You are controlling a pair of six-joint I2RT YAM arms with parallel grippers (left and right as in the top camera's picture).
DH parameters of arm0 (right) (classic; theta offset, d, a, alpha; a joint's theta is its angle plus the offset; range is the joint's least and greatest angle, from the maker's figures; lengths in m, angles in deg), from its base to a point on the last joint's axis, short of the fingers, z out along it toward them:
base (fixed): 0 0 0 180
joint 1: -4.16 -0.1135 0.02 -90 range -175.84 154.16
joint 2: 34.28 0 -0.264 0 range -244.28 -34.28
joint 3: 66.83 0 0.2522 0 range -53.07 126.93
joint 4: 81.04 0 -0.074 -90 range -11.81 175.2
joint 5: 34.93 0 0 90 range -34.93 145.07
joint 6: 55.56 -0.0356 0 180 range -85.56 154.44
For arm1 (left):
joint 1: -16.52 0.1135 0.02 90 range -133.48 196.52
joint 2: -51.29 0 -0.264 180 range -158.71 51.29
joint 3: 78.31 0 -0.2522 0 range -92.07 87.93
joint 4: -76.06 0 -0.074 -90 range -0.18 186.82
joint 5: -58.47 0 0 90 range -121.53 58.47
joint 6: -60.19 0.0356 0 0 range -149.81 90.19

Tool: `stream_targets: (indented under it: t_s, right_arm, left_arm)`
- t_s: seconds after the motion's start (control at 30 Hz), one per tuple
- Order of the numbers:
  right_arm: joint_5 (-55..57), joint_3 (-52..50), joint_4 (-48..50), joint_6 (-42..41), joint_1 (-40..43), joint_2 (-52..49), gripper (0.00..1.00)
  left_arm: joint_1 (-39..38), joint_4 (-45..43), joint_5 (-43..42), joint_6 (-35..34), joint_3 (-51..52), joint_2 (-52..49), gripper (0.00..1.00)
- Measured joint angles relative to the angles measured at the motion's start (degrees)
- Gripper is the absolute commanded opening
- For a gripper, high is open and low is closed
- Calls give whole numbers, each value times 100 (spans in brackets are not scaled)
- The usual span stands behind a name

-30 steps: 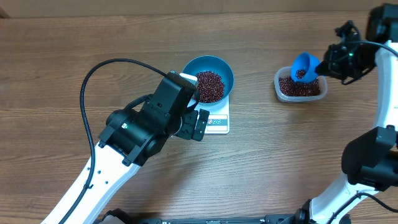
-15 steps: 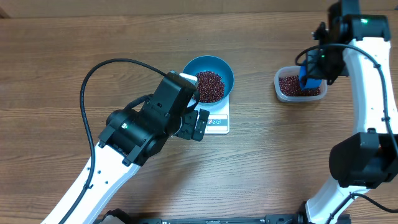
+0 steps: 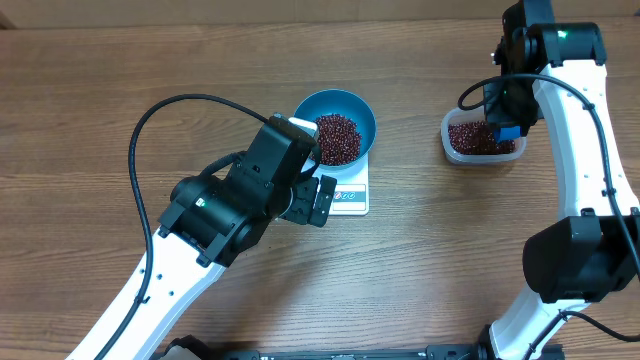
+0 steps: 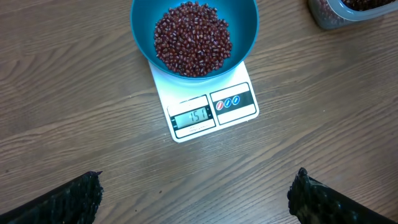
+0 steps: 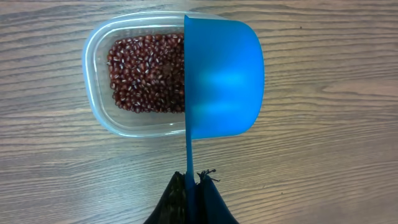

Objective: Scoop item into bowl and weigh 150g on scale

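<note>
Grips the scoop (image 5: 221, 78) in the shut right claw (image 5: 191, 186) above the tub (image 5: 93, 74), well right of the bowl (image 4: 245, 25) of beans (image 4: 193, 37) on the scale (image 4: 205, 112), with the empty, wide-open left claw (image 4: 196, 183) nearer it.

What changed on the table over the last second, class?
The right end effector, gripping the scoop, swung round above the tub, turning the scoop from mouth-up onto its side. The bowl, beans, scale and left end effector stayed put.
</note>
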Motion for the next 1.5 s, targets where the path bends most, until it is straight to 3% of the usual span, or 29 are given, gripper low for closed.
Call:
stream_targets:
  t_s: [0.87, 1.23, 1.5]
  right_arm:
    - [361, 0, 179, -4, -402, 0, 4]
    - [-1904, 0, 1259, 498, -457, 450, 4]
    - [-2997, 0, 1180, 1425, -929, 791, 4]
  left_arm:
    - [0, 0, 0, 0, 0, 0, 100]
    - [0, 0, 0, 0, 0, 2, 100]
    - [0, 0, 0, 0, 0, 2, 100]
